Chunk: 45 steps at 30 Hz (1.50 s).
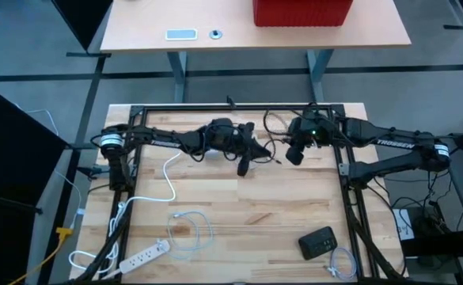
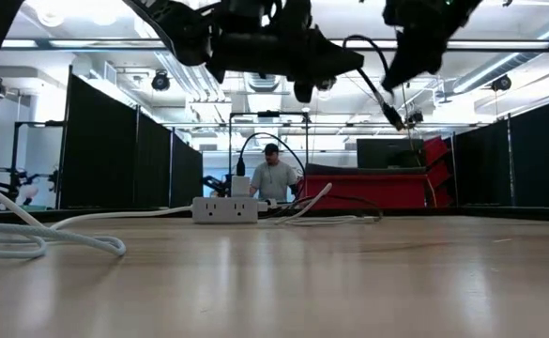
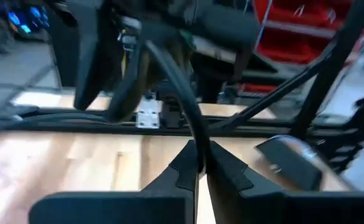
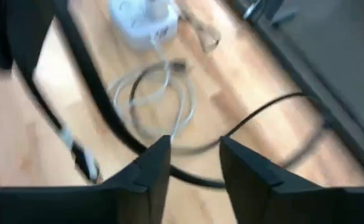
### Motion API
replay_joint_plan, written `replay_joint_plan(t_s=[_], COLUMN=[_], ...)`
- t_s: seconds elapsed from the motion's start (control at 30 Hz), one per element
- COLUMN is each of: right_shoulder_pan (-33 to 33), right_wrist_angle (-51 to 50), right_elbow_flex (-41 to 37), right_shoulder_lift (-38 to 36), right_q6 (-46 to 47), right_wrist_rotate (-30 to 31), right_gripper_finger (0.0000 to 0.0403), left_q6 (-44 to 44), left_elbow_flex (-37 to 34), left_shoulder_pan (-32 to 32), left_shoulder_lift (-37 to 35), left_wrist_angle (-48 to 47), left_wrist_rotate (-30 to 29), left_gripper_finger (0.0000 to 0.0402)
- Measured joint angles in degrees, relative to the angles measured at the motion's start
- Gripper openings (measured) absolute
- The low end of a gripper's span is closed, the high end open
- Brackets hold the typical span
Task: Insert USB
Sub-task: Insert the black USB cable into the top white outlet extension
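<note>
Both arms hang above the far half of the worktop (image 1: 239, 206), near its black frame. The left gripper (image 3: 200, 163) has its jaws clamped on a black cable (image 3: 178, 81), which rises from between the fingers and curves away toward the frame. In the high view that left gripper (image 1: 244, 165) points to the right, just beside the right gripper (image 1: 294, 154). The right gripper (image 4: 194, 152) has its jaws apart, with the black cable running between them; below it lie a white coiled cable (image 4: 154, 93) and a blurred stretch of the black cable (image 4: 275, 106). In the low view the black cable (image 2: 387, 99) dangles under the raised arms, its plug end off the wood. A white power strip (image 1: 146, 255) lies at the near left corner of the worktop, and a dark hub (image 1: 318, 242) lies near the near right corner.
</note>
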Motion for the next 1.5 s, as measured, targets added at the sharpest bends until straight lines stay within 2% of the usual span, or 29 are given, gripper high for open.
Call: replay_joint_plan(t_s=[0.23, 0.47, 0.67, 0.8, 0.9, 1.03, 1.13, 1.3, 1.5], right_shoulder_pan=[1.97, 2.62, 2.64, 2.64, 2.63, 2.92, 2.88, 2.88, 2.58], right_wrist_angle=[-5.37, -8.19, -2.03, 3.38, 6.57, 10.16, 14.64, 26.58, 32.64], right_elbow_flex=[-0.46, -0.49, -0.49, -0.49, -0.49, -1.69, -5.0, -10.37, -10.52], right_shoulder_lift=[-0.56, -3.34, -7.63, -9.92, -10.4, -9.08, -6.94, -1.85, 3.96], right_q6=[2.17, 4.33, 7.77, 7.74, 5.65, 1.36, -2.91, -6.07, -5.01], right_wrist_rotate=[-8.17, -7.74, -4.97, 0.59, 0.66, 0.53, -2.03, -10.8, -11.42], right_gripper_finger=[0.0182, 0.02, 0.0198, 0.0191, 0.0186, 0.018, 0.0177, 0.0174, 0.0174], left_q6=[-14.55, -21.36, -21.79, -24.33, -28.29, -32.85, -34.98, -34.91, -33.98], left_elbow_flex=[0.0, -0.73, -1.42, -2.49, -2.73, -2.82, -2.82, -2.91, -2.91], left_shoulder_pan=[6.3, 10.45, 11.59, 13.02, 13.73, 14.6, 14.99, 14.6, 12.93], left_shoulder_lift=[0.0, 0.15, 0.22, 0.35, 0.34, 0.35, 0.35, 0.35, 0.35], left_wrist_angle=[0.81, 0.47, -1.57, 1.15, 6.07, 5.92, 5.79, 4.29, 4.15], left_wrist_rotate=[11.62, 18.04, 22.96, 23.37, 24.04, 21.66, 20.82, 20.9, 20.49], left_gripper_finger=[0.0007, 0.0007, 0.0007, 0.0007, 0.0007, 0.0007, 0.0007, 0.0007, 0.0007])
